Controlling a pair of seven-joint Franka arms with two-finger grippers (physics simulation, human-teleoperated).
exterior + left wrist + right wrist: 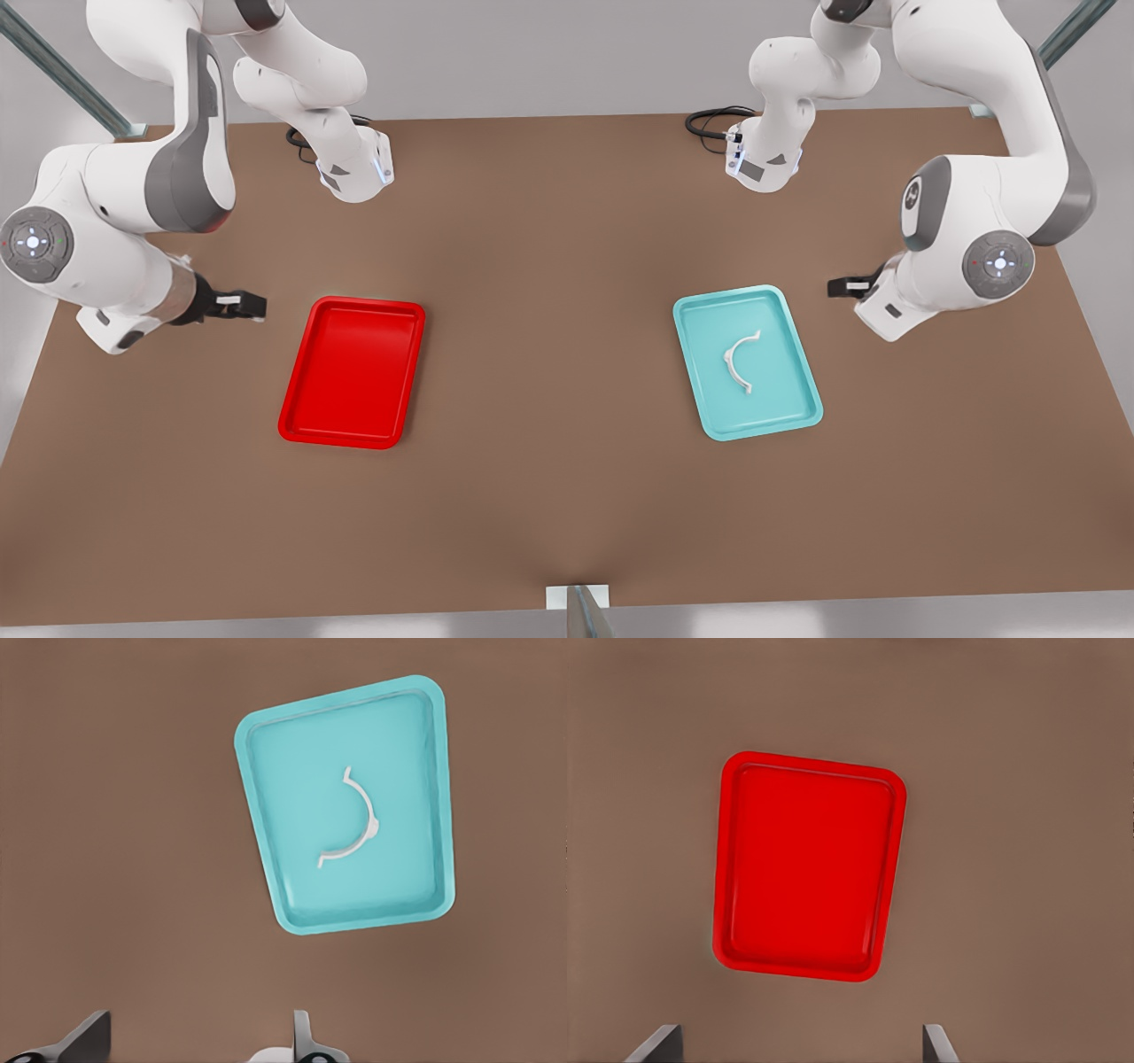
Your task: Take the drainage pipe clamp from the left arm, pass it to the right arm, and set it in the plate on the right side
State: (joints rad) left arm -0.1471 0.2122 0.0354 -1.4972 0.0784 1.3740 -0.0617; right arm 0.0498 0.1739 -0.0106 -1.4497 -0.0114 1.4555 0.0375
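The drainage pipe clamp [742, 361] lies flat in the middle of the teal tray [700, 390], on the front view's right, its arc well clear of the rim all round, so there is room for fingers to come down on either side of it. The left gripper [849, 286] hangs near that tray, just off its far corner, looking down at the clamp [352, 819] with its fingers [304, 1038] spread wide and nothing between them (a sensible stance for an arm that has the first pick to make). The red plate [292, 416] sits bare on the front view's left, well apart from the teal tray. The right gripper [239, 305] waits just beside the plate [725, 859], its jaws likewise parted and empty. By my judgement nothing has begun: the clamp is not yet grasped, and the open stretch of brown table [549, 354] between the trays looks like the natural place for the handover.
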